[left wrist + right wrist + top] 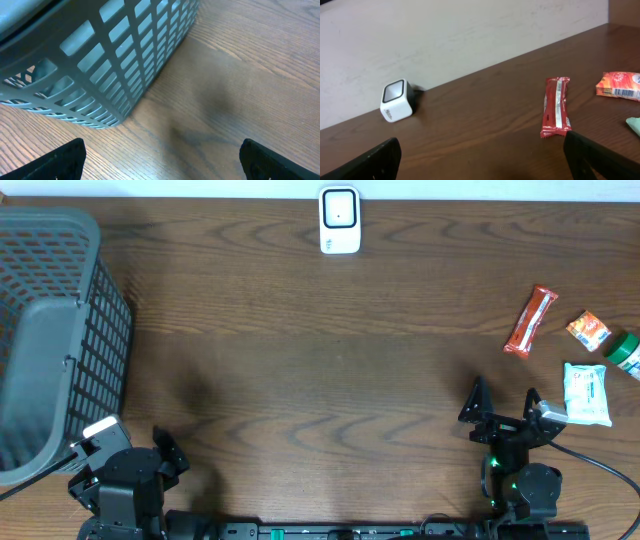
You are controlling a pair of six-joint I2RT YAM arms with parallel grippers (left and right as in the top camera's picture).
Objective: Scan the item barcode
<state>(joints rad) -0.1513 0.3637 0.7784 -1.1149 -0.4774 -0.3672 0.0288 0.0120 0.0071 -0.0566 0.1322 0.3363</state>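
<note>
The white barcode scanner [339, 220] stands at the table's far edge, its dark window facing the arms; the right wrist view shows the scanner [397, 101] against the wall. Items lie at the right: a red snack bar [530, 321] [556, 106], an orange packet [588, 331] [620, 86], a green-capped item [627, 352] and a white pack [586, 393]. My right gripper [503, 405] [485, 160] stands open and holds nothing, near the front edge and left of the white pack. My left gripper [160, 160] is open and holds nothing at the front left, beside the basket.
A tall grey mesh basket [50, 330] [100, 65] fills the left side of the table, close to my left arm. A black cable runs off the right gripper's camera toward the right edge.
</note>
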